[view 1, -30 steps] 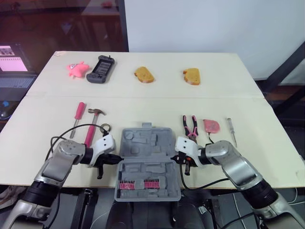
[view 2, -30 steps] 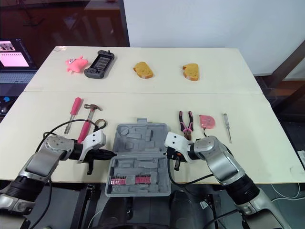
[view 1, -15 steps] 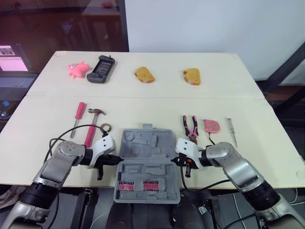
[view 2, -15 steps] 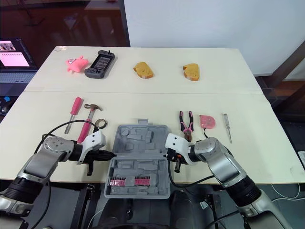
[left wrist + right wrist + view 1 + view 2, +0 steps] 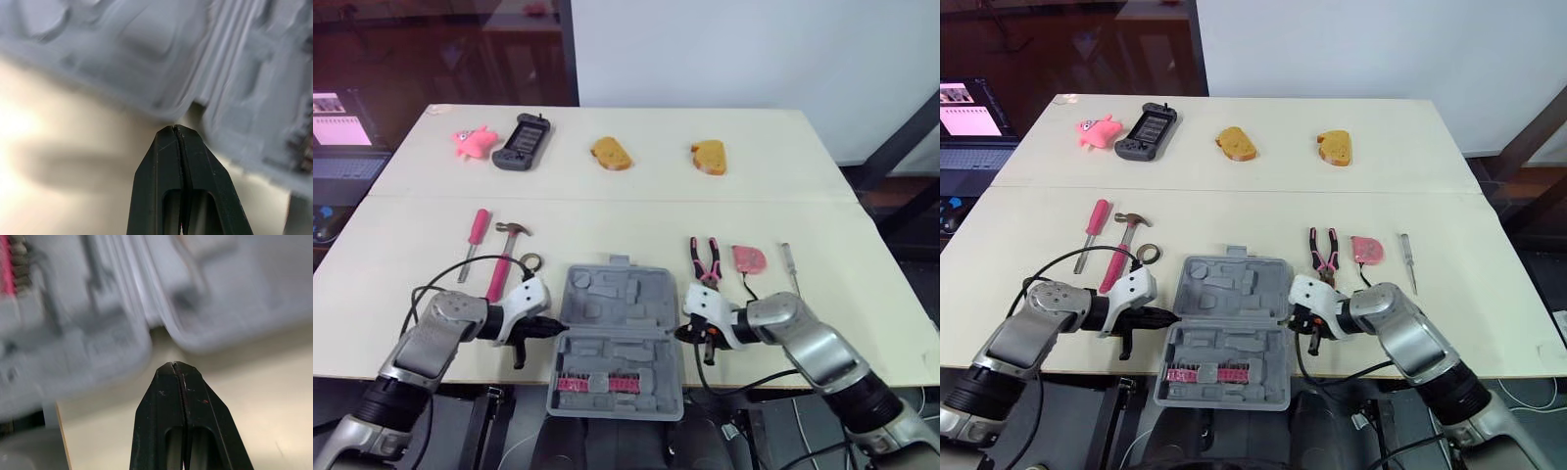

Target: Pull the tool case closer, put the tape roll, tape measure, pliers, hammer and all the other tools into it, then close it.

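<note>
On the head camera you see the tool case (image 5: 617,338) lying open at the front of the counter (image 5: 862,294), between the two arms. Its near half reaches past the counter's front edge. Your left gripper (image 5: 556,329) sits at the case's left side and your right gripper (image 5: 685,333) at its right side, each about level with the hinge line.

Left of the case lie the hammer (image 5: 499,269), the tape roll (image 5: 530,261) just beside its handle, and a pink-handled screwdriver (image 5: 475,235). Right of the case lie the pliers (image 5: 705,259), the tape measure (image 5: 748,258) and a small screwdriver (image 5: 790,266). All six are on the counter, outside the case.

On the left wrist camera your gripper's fingers (image 5: 159,161) are pressed together with nothing between them. The tip points at the notch where the case's two halves meet; you cannot tell whether it touches.

On the right wrist camera the fingers (image 5: 161,396) are likewise closed on nothing. The tip is just short of the same kind of notch on the case's other side, with bare counter beneath.
</note>
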